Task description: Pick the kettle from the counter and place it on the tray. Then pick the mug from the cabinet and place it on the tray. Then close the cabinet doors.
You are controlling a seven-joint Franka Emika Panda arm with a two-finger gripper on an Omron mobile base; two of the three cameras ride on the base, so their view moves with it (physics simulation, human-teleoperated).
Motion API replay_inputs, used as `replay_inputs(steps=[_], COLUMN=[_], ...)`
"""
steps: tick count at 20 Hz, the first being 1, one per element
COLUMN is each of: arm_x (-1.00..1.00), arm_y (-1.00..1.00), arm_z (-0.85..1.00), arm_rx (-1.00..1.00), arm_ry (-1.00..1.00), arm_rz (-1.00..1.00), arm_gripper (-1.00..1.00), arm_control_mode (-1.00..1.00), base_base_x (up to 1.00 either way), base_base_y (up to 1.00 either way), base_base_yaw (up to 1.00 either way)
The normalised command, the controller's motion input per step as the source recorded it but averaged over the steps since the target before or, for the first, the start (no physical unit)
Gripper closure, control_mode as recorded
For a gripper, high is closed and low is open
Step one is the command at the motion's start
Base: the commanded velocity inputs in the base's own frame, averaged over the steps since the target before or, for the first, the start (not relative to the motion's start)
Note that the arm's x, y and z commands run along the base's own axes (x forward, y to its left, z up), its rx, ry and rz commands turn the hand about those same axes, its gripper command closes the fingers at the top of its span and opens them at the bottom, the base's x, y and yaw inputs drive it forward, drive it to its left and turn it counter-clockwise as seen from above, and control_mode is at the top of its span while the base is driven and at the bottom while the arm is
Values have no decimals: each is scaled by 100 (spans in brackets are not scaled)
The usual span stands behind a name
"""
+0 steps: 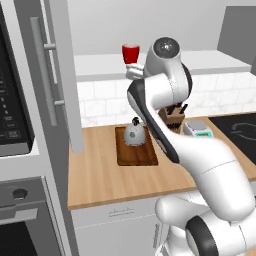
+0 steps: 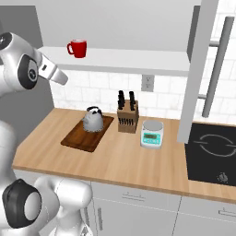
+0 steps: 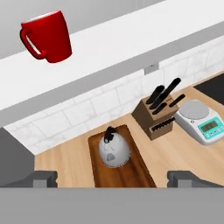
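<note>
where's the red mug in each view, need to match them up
Left base view: the mug stands top centre on the cabinet shelf, partly behind the arm.
Right base view: upper left, on the shelf.
Hand view: top left, on the shelf.
Shared landmark: the kettle on the tray, below the mug.

We see the red mug (image 3: 47, 36) on the white cabinet shelf (image 3: 109, 48), handle toward the left. Below, the kettle (image 3: 113, 149) sits on the tray (image 3: 138, 173) (near its back end), knife block (image 3: 155, 116) and scale (image 3: 202, 121) beside it on the counter (image 3: 61, 164).
</note>
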Motion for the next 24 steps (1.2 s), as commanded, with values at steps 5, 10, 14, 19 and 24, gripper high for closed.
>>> replay_inputs(steps=[5,10,14,19,24], arm_x=[17,34,36,40,33], arm_y=[10,32,16,0,2], arm_z=[9,18,25,18,8], arm_rx=[0,0,-6,-12,-11], arm_ry=[0,-8,-6,0,5], arm_rz=[0,0,-2,-8,-5], arm_gripper=[-100,-100,-100,-100,-100], arm_control_mode=[-100,-100,-100,-100,-100], base_base_x=[0,0,0,0,0], base_base_y=[0,0,0,0,0], base_base_yaw=[0,0,0,0,0])
